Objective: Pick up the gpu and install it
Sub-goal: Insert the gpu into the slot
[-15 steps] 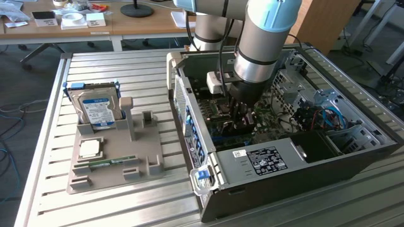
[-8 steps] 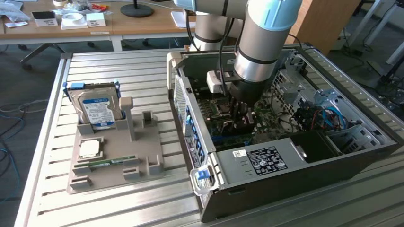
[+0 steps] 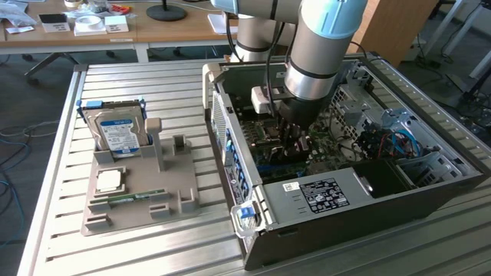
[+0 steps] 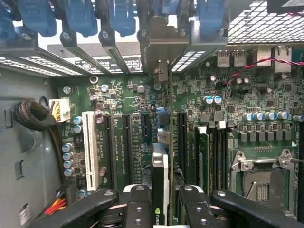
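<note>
gpu (image 4: 160, 176) upright inside computer case (image 3: 345, 244)

A slatted metal table (image 3: 153, 253) catches bright light along its ribs. Behind the table stands a long wooden desk (image 3: 153, 31), with a wheeled chair base (image 3: 54, 60) beneath. Beside the table, grey floor (image 3: 31, 95) carries loose cables (image 3: 14, 135).

I log the arm (image 3: 314, 57): silver-grey tube, pale blue joint caps, black band at the wrist. White box (image 3: 263, 99) on the wrist, black cables (image 3: 268, 57) alongside. Gripper (image 4: 164, 209) black; fingers (image 4: 137, 209) matte, round screw heads.
</note>
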